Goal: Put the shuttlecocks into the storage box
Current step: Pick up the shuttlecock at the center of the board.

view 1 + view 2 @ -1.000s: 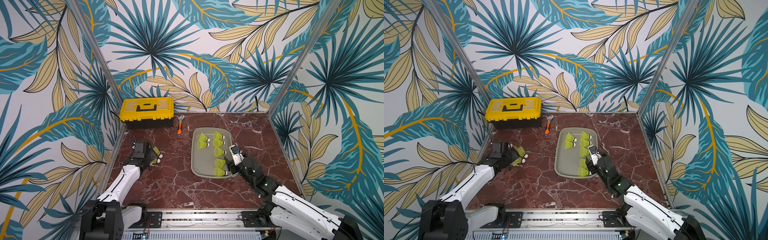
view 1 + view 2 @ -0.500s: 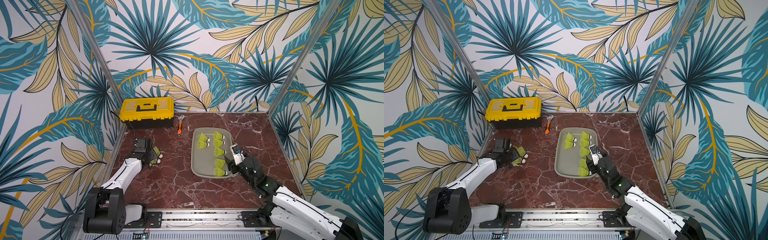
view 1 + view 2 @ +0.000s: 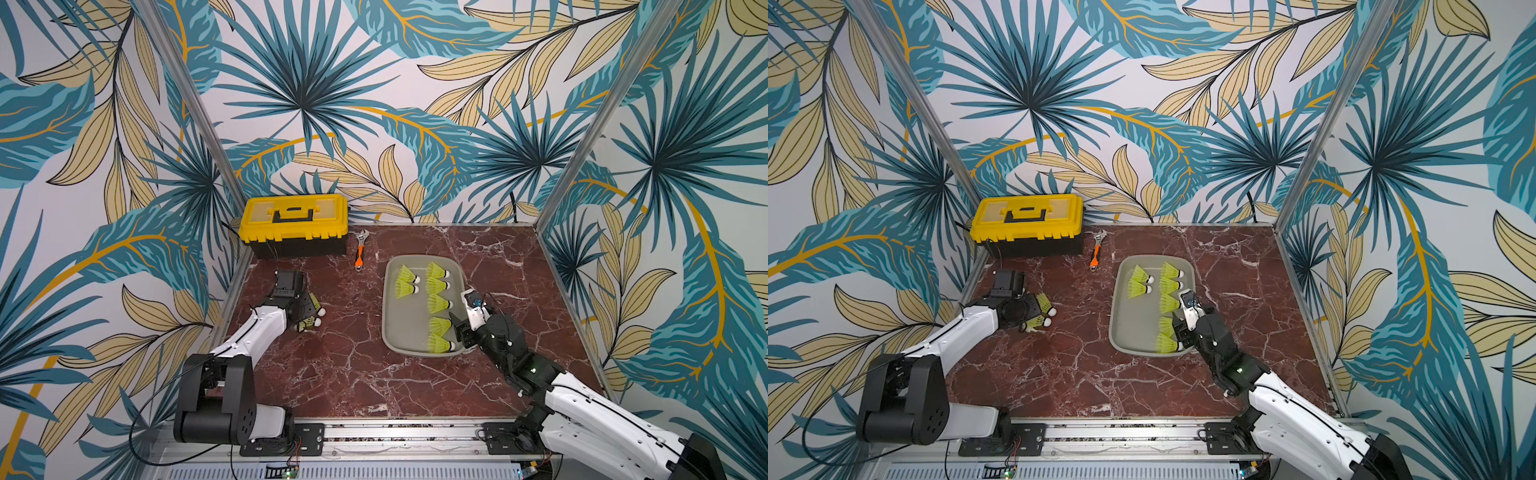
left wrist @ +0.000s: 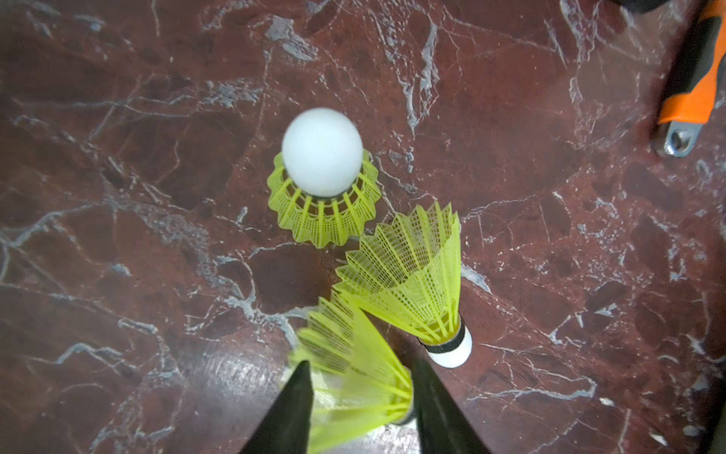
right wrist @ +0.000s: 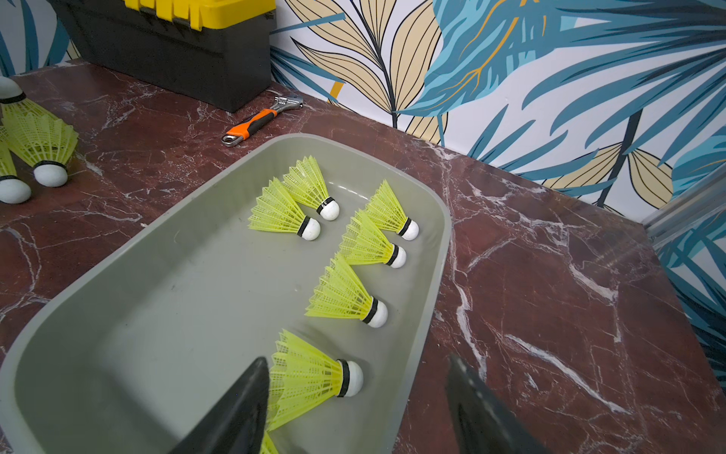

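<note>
The left gripper [image 4: 359, 365] is closing its jaws on one shuttlecock [image 4: 353, 393] at the left of the tabletop [image 3: 353, 365]. Two loose shuttlecocks [image 4: 412, 275] are just beside it. The right gripper [image 5: 357, 359] has its jaws open and empty, hovering over the rim of the storage box [image 3: 405, 328], right of centre. Seven stored shuttlecocks [image 3: 437, 303] lie inside.

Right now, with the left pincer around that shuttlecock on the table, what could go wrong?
The left pincer straddles a shuttlecock by its soft skirt, which may crush or slip. The lying shuttlecock and the upright shuttlecock close by could get knocked on lifting. The open right pincer hovers at the storage box rim, possibly crowding the drop.
</note>
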Available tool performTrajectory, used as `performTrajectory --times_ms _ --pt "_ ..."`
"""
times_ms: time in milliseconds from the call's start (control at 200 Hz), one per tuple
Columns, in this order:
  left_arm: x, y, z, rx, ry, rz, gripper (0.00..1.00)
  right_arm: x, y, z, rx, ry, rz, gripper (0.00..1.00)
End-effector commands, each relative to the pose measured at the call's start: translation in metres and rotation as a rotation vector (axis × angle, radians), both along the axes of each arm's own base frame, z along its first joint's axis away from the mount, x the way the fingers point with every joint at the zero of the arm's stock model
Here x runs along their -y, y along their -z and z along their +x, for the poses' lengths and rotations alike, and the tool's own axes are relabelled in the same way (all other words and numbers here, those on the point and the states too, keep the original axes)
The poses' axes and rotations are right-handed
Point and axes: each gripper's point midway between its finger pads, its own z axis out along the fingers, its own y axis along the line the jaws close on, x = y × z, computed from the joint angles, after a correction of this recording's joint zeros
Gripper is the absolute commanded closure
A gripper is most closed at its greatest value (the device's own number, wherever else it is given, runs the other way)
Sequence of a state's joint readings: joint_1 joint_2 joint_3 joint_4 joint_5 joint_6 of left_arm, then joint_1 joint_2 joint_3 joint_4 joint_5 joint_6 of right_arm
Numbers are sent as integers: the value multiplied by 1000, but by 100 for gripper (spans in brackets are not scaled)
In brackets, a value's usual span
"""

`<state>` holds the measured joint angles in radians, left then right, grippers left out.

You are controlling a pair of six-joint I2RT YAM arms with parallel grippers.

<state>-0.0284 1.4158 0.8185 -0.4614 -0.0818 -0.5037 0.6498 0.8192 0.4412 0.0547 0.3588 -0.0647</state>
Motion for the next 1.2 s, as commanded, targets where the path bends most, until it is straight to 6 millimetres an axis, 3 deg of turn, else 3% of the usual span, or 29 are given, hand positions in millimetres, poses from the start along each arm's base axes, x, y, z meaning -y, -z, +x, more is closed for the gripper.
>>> performTrajectory --times_ms 0,130,376,586,921,1082,1197 --pt "-2 -10 4 -19 12 0 66 1 4 -2 -4 9 12 29" --pt "-1 -9 -7 -54 -3 -14 72 1 5 -2 -9 8 14 29" --pt "25 0 -23 -64 34 -166 73 -1 6 -2 -13 1 16 29" --pt "30 5 -29 -70 38 -201 90 -3 7 -2 -22 -8 27 29" --pt "31 16 -32 -78 24 -214 82 -6 7 -3 -30 -19 39 29" --pt "41 3 -26 -11 33 -276 94 -12 6 -1 -41 -41 34 29" --pt "63 -20 -19 82 84 -410 100 -18 5 -1 -44 -73 28 29"
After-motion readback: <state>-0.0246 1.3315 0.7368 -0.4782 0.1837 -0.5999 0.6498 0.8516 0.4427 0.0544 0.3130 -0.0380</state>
